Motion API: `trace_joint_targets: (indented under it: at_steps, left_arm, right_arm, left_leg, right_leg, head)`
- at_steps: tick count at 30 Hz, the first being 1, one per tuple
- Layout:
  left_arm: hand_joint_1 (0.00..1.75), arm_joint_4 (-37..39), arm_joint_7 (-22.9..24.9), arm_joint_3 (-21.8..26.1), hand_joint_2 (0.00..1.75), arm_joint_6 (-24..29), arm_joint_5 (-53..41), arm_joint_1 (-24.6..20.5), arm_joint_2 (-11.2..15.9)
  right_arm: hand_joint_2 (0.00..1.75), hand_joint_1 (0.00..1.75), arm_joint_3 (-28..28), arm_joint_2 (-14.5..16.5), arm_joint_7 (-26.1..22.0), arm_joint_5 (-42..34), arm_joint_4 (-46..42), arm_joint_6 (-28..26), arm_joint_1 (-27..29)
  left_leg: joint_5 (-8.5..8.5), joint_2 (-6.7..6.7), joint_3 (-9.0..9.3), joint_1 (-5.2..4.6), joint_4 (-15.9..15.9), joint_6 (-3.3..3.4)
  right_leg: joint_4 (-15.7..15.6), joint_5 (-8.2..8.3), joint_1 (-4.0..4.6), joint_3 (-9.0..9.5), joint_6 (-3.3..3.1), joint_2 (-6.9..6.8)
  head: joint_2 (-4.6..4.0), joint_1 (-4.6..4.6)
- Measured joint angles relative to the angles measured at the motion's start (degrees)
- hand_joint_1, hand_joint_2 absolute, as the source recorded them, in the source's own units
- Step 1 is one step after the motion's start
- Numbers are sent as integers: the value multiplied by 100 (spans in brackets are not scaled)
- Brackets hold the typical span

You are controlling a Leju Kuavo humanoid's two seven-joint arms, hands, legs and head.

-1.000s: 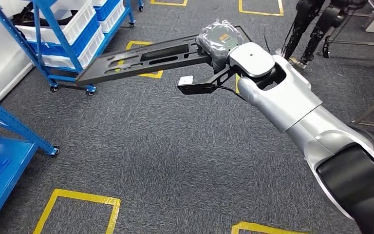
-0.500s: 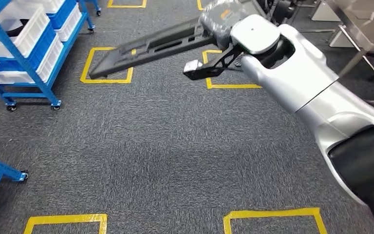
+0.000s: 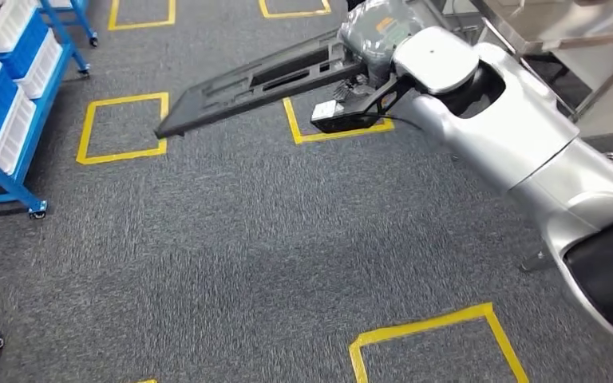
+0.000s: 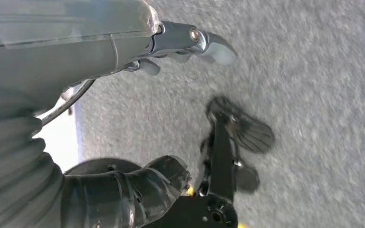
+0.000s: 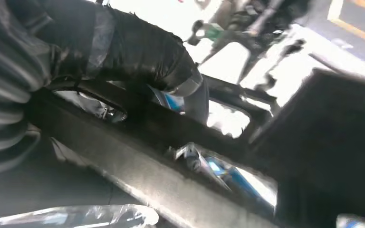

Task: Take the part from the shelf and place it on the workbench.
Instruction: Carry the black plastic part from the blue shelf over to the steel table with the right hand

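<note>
head: even light, sharp | wrists: motion blur, blown-out glare

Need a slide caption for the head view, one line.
Right robot hand carries a long flat black plastic part over grey carpet marked with yellow tape squares.

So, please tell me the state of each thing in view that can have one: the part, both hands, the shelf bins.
Black part: held in the air above the carpet, roughly level, not yet on any bench.
Right hand: grips the part at one end.
Left hand: holds nothing, hangs over the carpet.
White bins: sitting on the blue shelf.
</note>
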Motion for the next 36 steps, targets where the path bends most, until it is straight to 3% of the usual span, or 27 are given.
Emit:
trace_joint_targets:
  at_steps: [2, 3, 4, 5, 7, 9, 11, 12, 14, 16, 18, 19, 20, 22, 24, 25, 27, 29, 31, 33, 34, 36]
  left_arm:
    - [0, 3, -1, 1, 175, -5, -8, 14, 1]
    - [0, 3, -2, 1, 175, -4, -11, 21, 7]
    - [0, 3, -3, 1, 175, -4, -11, 26, 15]
    - [0, 3, -7, 2, 175, -4, -11, 31, 24]
    - [0, 3, -19, 3, 175, -8, -11, 40, 33]
    - [0, 4, -37, 2, 175, -20, -11, 35, 36]
    - [0, 5, -50, 2, 175, -27, -11, 4, 38]
    - [0, 7, -52, 2, 175, -28, -11, -10, 42]
    - [0, 9, -63, 3, 175, -29, -11, -18, 48]
    - [0, 9, -85, 3, 175, -29, -11, 3, 61]
    - [0, 9, -109, 3, 175, -28, -11, 23, 68]
    - [0, 9, -117, 3, 175, -27, -11, 25, 69]
    - [0, 9, -120, 3, 175, -27, -11, 25, 69]
    - [0, 10, -121, 3, 175, -27, -11, 25, 60]
    - [0, 13, -122, 3, 175, -27, -11, 25, 46]
    - [0, 14, -122, 3, 175, -27, -12, 17, 39]
    - [0, 14, -122, 3, 175, -27, -14, -10, 34]
    - [0, 14, -125, 3, 175, -28, -16, -19, 34]
    - [0, 16, -125, 3, 175, -28, -16, 2, 37]
    - [0, 18, -124, 3, 175, -25, -17, 27, 41]
    - [0, 18, -124, 3, 175, -22, -18, 36, 49]
    - [0, 18, -124, 3, 175, -19, -18, 45, 64]
  right_arm:
    - [175, 175, 13, 9, 6, 2, 0, -2, 14]
    - [175, 175, 25, 11, 7, 2, 0, -2, 24]
    - [175, 175, 38, 11, 7, 2, 0, -3, 29]
    - [175, 175, 51, 11, 8, 3, 0, -4, 31]
    - [175, 175, 64, 15, 15, 4, 1, -14, 24]
    - [175, 175, 66, 19, 29, 4, 2, -32, 15]
    - [175, 175, 66, 0, 45, 3, 3, -44, 14]
    - [175, 175, 66, -20, 55, 2, 3, -49, 14]
    - [175, 175, 66, -52, 91, -1, -2, -65, 13]
    - [175, 175, 65, -61, 152, -3, -14, -93, 30]
    - [175, 175, 53, -86, 231, 1, -46, -121, 96]
    - [175, 175, 39, -109, 264, 5, -72, -128, 141]
    - [175, 175, 17, -134, 287, 11, -103, -132, 180]
    - [175, 175, -51, -168, 305, 21, -166, -142, 218]
    - [175, 175, -132, -173, 309, 23, -225, -159, 208]
    - [175, 175, -165, -178, 310, 23, -247, -168, 202]
    - [175, 175, -215, -194, 312, 24, -285, -178, 201]
    - [175, 175, -248, -206, 314, 24, -316, -179, 203]
    - [175, 175, -259, -195, 320, 25, -333, -179, 221]
    - [175, 175, -259, -180, 324, 26, -333, -179, 265]
    - [175, 175, -259, -176, 324, 26, -333, -179, 284]
    - [175, 175, -259, -176, 325, 28, -335, -180, 303]
  left_leg:
    - [-236, -125, -360, 9, 664, -33]
    - [-219, -132, -458, 18, 801, -52]
    - [-85, -140, -452, 30, 719, -72]
    - [138, -174, -340, 52, 426, -95]
    - [421, -407, -46, 95, -228, -141]
    - [424, -570, 80, 88, -476, -116]
    - [440, -469, 99, 63, -515, -26]
    - [457, -393, 116, 63, -546, 15]
    - [489, -246, 153, 69, -621, 99]
    - [490, -112, 171, 33, -648, 146]
    - [469, 27, 187, -1, -650, 158]
    - [450, 94, 207, -13, -649, 161]
    - [425, 159, 240, -23, -650, 163]
    - [366, 291, 325, -42, -664, 154]
    - [328, 432, 378, -57, -695, 127]
    - [317, 513, 398, -64, -715, 107]
    - [273, 593, 451, -66, -722, 61]
    - [118, 295, 375, -48, -473, 24]
    - [-178, -67, 23, -20, 214, -16]
    - [-333, -136, -367, 2, 845, -68]
    - [-250, -138, -451, 15, 897, -92]
    - [204, -198, -310, 56, 374, -145]
  right_leg:
    - [21, -8, -12, -2, -14, 158]
    - [45, -19, -20, -8, -10, 254]
    - [82, -36, -36, -16, 7, 354]
    - [138, -64, -61, -25, 36, 452]
    - [283, -139, -107, -78, 116, 626]
    - [364, -164, -145, -159, 193, 771]
    - [349, -132, -176, -201, 261, 912]
    - [360, -137, -174, -222, 287, 880]
    - [624, -282, -157, -361, 331, 570]
    - [1275, -576, -159, -690, 361, 198]
    - [1787, -707, -166, -973, 351, 90]
    - [1774, -631, -155, -978, 327, 72]
    - [1527, -455, -130, -858, 288, 44]
    - [755, -117, -11, -453, 168, -191]
    - [280, -28, 113, -206, 58, -413]
    - [238, -55, 146, -174, 30, -415]
    - [136, -31, 137, -106, 0, -264]
    - [22, 7, 68, -14, -23, -126]
    - [-17, 18, 19, 23, -42, 22]
    - [-1, 7, 2, 23, -43, 209]
    - [20, -5, -12, 24, -28, 313]
    - [112, -58, -61, 17, 35, 505]
  head:
    - [1, 0]
    - [1, 0]
    - [1, -1]
    - [1, -1]
    - [-1, -2]
    - [-1, 1]
    - [1, 4]
    - [1, 8]
    - [0, 23]
    - [0, 36]
    - [1, 37]
    - [1, 37]
    - [1, 37]
    - [0, 36]
    - [0, 37]
    - [1, 37]
    - [0, 36]
    - [-1, 38]
    - [-1, 36]
    - [0, 33]
    - [0, 33]
    - [0, 32]
